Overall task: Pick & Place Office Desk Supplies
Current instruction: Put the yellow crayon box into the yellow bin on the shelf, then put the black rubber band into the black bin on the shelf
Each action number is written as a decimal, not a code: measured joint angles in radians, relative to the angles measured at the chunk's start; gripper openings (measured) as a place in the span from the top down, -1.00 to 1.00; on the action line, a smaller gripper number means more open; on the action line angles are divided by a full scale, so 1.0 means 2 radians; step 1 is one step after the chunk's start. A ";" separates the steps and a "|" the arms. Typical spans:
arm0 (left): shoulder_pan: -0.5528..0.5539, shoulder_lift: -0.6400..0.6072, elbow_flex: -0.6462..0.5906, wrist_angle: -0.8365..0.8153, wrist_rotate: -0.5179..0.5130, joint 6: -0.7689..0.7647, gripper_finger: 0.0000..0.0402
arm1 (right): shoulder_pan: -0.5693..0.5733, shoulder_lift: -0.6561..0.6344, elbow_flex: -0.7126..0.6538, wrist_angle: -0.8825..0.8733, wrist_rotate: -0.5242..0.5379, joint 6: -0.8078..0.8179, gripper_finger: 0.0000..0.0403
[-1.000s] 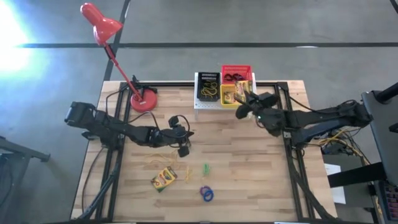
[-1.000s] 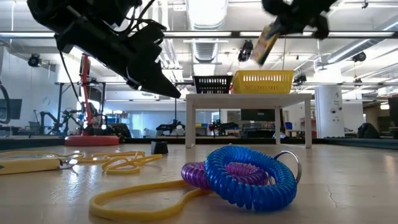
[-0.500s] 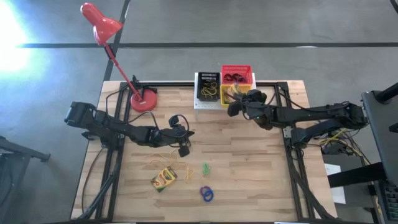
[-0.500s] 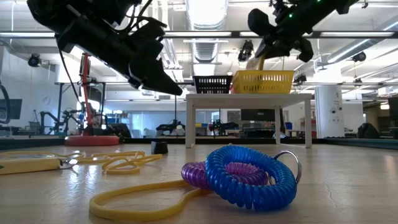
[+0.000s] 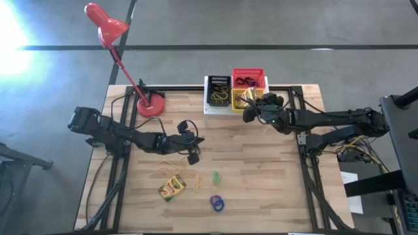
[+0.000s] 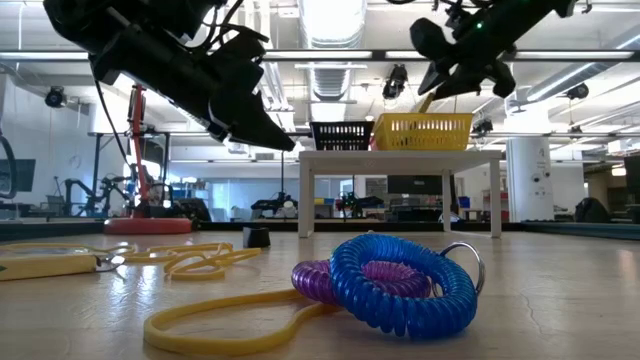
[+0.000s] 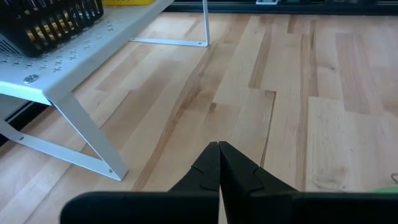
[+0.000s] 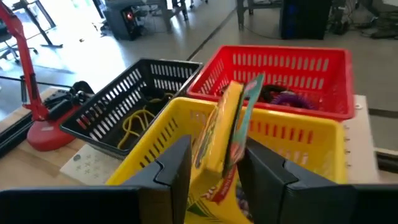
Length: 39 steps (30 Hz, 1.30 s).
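Yellow basket (image 8: pixel 298 134): right pincer (image 8: pixel 214 165) now over it, widening, crayon box (image 8: pixel 227 124) upright.

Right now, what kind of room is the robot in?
Probably a robotics lab or workshop: long ceiling lights, a bare concrete floor, and a wooden worktable with two robot arms.

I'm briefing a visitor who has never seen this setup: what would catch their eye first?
Probably the right claw, over the yellow plastic basket on the white perforated stand, with a yellow-and-green crayon box upright between its fingers. Next, the red gooseneck desk lamp at the table's far left corner, and the blue coiled elastic ring near the front edge.
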State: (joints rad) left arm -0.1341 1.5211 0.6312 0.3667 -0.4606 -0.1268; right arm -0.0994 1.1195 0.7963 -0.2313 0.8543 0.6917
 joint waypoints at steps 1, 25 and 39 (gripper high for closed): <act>0.000 0.000 0.000 0.000 0.000 0.000 0.99 | 0.000 -0.006 0.000 -0.007 -0.006 0.000 0.39; 0.000 0.000 0.000 0.036 0.000 -0.006 0.99 | 0.007 -0.094 0.024 -0.082 -0.090 -0.167 0.41; -0.005 -0.001 0.000 -0.004 0.025 -0.004 0.99 | 0.241 0.035 0.022 0.005 -0.091 -0.294 0.51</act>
State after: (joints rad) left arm -0.1433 1.5192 0.6319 0.3587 -0.4103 -0.1354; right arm 0.3817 1.1889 0.8393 -0.2220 0.6721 0.1043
